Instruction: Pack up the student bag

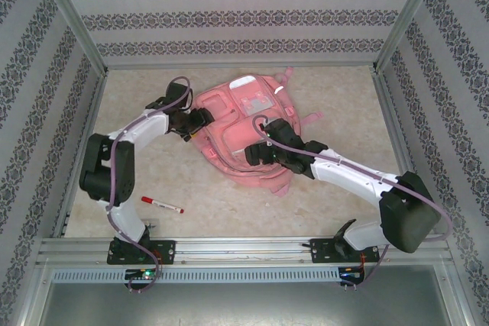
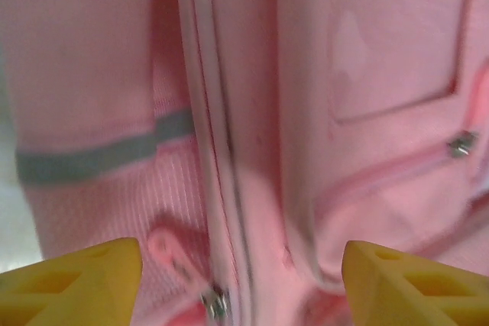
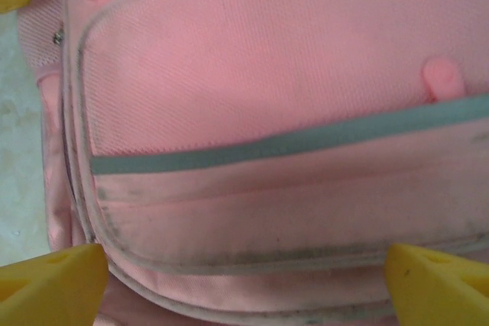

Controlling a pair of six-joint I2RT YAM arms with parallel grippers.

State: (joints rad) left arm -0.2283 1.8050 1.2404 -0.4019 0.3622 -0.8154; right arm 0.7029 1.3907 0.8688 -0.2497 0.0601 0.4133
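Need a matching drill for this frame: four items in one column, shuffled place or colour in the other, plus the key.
Column 1
1. student bag
2. pen
3. left arm
4. right arm

Column 2
A. red and white, lying alone on the table, apart from the bag
B. pink, lying flat mid-table
C. reaches to the bag's left edge
D. reaches over the bag's near part from the right

Pairs: 1-B, 2-A, 3-C, 4-D
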